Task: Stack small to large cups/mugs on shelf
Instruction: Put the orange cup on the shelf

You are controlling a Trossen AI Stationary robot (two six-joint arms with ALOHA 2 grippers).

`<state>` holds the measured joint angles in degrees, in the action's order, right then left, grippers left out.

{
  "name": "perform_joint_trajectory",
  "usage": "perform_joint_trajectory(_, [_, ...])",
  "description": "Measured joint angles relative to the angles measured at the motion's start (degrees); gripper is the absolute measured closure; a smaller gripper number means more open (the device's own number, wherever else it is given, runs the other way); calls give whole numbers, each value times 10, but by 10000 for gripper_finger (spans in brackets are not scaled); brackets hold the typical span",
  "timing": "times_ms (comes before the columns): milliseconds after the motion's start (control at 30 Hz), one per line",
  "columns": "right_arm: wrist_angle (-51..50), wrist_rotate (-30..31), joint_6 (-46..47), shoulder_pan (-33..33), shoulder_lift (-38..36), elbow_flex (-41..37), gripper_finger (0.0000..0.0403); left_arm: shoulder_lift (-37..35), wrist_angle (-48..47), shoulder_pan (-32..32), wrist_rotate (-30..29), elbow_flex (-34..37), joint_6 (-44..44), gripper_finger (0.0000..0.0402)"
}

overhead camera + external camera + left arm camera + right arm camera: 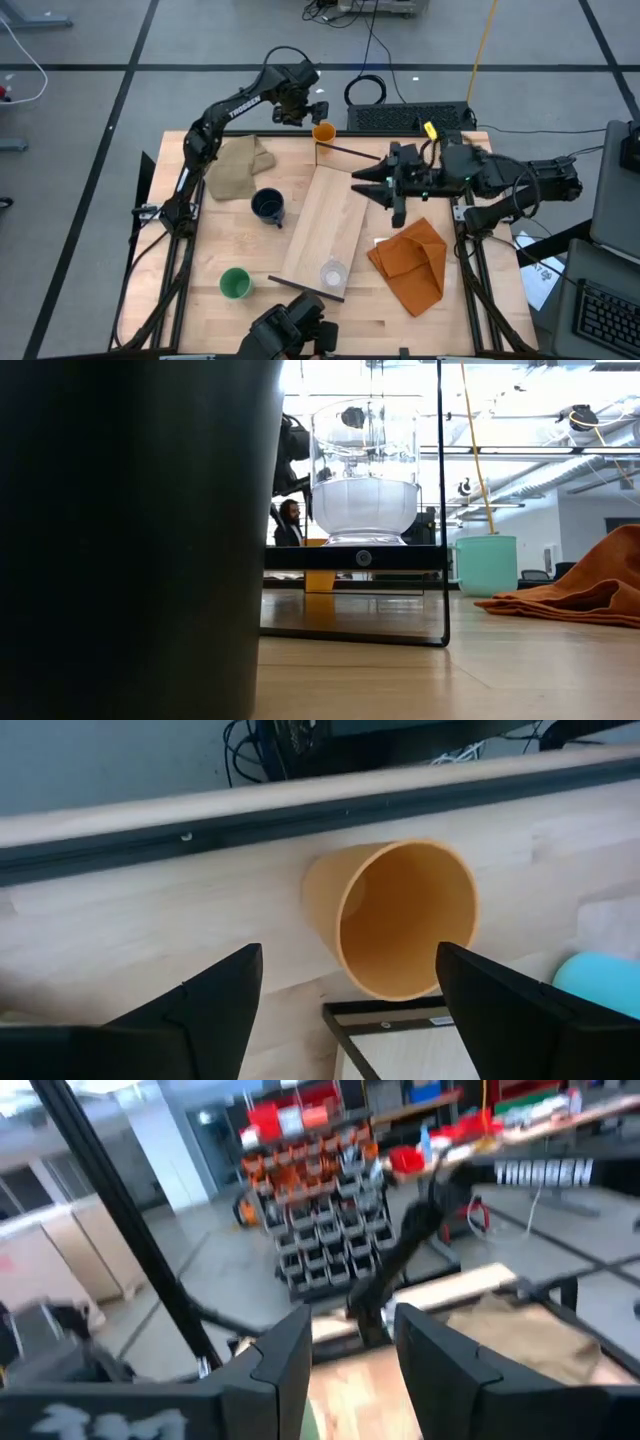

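Note:
An orange cup (323, 132) stands upright at the table's far edge, just beyond the shelf's (320, 225) far end. My left gripper (350, 995) hovers over the cup (400, 915), open, one finger on either side and clear of it. A clear cup (333, 272) stands on the shelf near its near end. On the table left of the shelf are a navy mug (268, 206) and a green cup (235, 283). A light-blue mug (487, 565) stands by the shelf's far end. My right gripper (363, 186) hangs level above the shelf, open and empty.
A tan cloth (238, 165) lies at the far left and an orange cloth (412, 262) right of the shelf. A black box-like case sits beyond the far edge. In the low view a black shape (130, 540) close to the camera hides the left half.

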<state>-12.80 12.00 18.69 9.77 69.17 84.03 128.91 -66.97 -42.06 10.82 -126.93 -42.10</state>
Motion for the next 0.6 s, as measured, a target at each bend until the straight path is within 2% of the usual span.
perform_joint_trajectory(100, [24, 0, -1, -2, -13, 0, 266, 9, -6, 4, -1, 0, -16, 103])
perform_joint_trajectory(400, [15, 2, 0, 5, -28, 0, 266, 27, -1, 17, 1, 0, -16, 106])
perform_joint_trajectory(500, [10, 2, 0, 5, -28, 0, 266, 28, -4, 17, -3, 1, -9, 128])
perform_joint_trajectory(600, [10, 3, 0, 5, -28, 0, 266, 27, -6, 16, -4, 1, -9, 167])
